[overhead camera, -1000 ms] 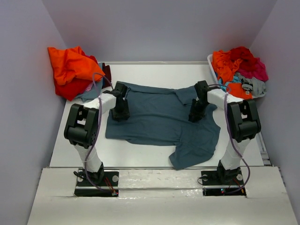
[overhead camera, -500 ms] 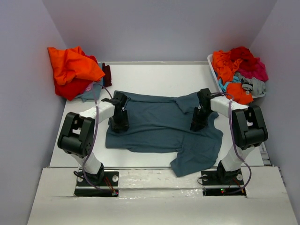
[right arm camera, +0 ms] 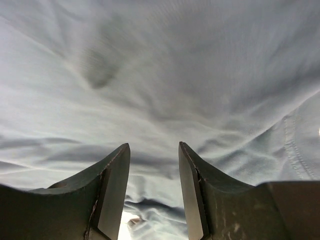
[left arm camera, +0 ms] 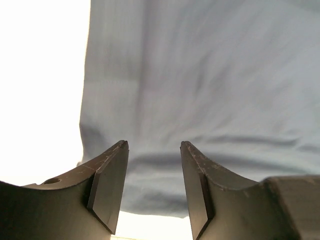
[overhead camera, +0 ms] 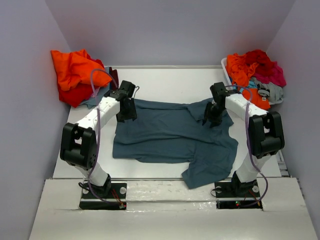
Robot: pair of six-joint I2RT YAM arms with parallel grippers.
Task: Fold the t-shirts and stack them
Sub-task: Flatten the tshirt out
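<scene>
Slate-blue cloth t-shirt (overhead camera: 175, 137) lies spread across the middle of the white table (overhead camera: 165, 80). Over its far corners hang the left gripper (overhead camera: 127, 111) and the right gripper (overhead camera: 212, 116), jaws parted, empty. Crumpled orange and red shirts (overhead camera: 75, 75) heap beyond.

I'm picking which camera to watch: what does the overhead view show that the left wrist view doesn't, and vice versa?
Only the overhead shows the whole blue shirt spread out, the right hand, the orange and red pile far left and the heap of shirts far right. Only the left wrist view shows the left hand open, with nothing in it. Both show the blue shirt, the left hand and the white table.
</scene>
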